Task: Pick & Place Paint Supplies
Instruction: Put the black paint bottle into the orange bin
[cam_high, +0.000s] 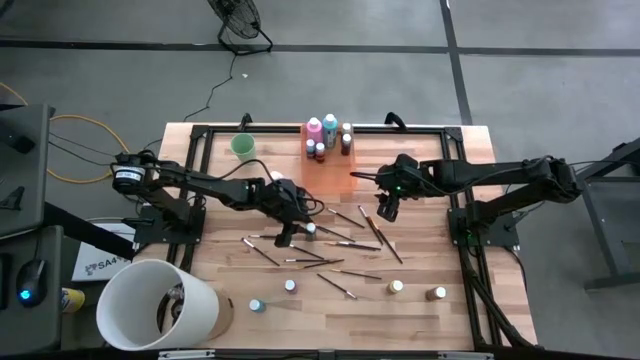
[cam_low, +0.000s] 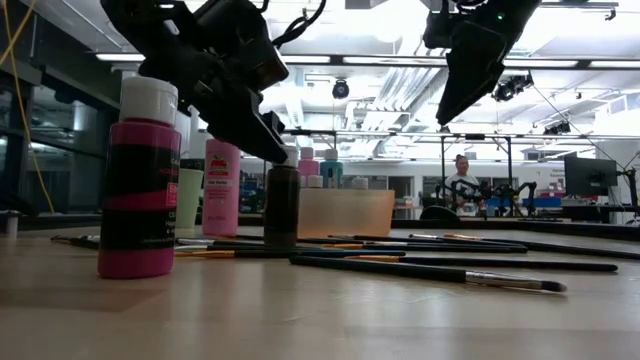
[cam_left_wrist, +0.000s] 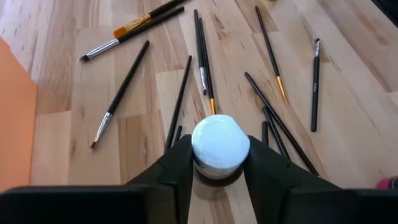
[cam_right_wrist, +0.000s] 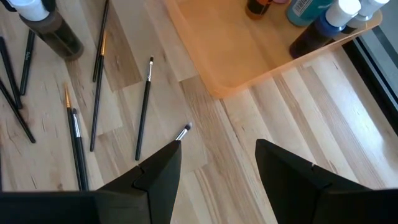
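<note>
Your left gripper (cam_left_wrist: 219, 171) sits low over the wooden table (cam_high: 420, 310), its two dark fingers (cam_left_wrist: 171, 168) pressed to either side of a small dark white-capped bottle (cam_left_wrist: 219, 146) that stands upright on the boards. The left wrist view shows this grasp plainly: the cap fills the gap between the fingers. From above you see only a pale dot at the gripper's tip (cam_high: 298, 232). The low view adds that the bottle (cam_low: 281, 205) rests on the table with the gripper coming down onto its top.

Just beyond the held bottle, thin dark-handled brushes (cam_left_wrist: 121, 93) lie scattered flat, fanning away from the fingers; one with an orange ferrule (cam_left_wrist: 140, 22) lies farther out. The high view shows the brushes (cam_high: 340, 245) spread between the two grippers.

Your right gripper (cam_right_wrist: 217, 162) hangs above the table with its fingers spread and nothing between them. Ahead of it, its wrist view shows the corner of the translucent orange tray (cam_right_wrist: 230, 50) with bottles standing inside, a detail the left wrist view reduces to an orange edge.

Only the high view shows the mint-green cup (cam_high: 243, 147) beside the tray, a white bucket (cam_high: 155, 305) at the table's near corner behind the left gripper, and four more small bottles (cam_high: 396, 287) standing apart near the front edge. The low view shows a large pink bottle (cam_low: 140, 185) close to the camera.
</note>
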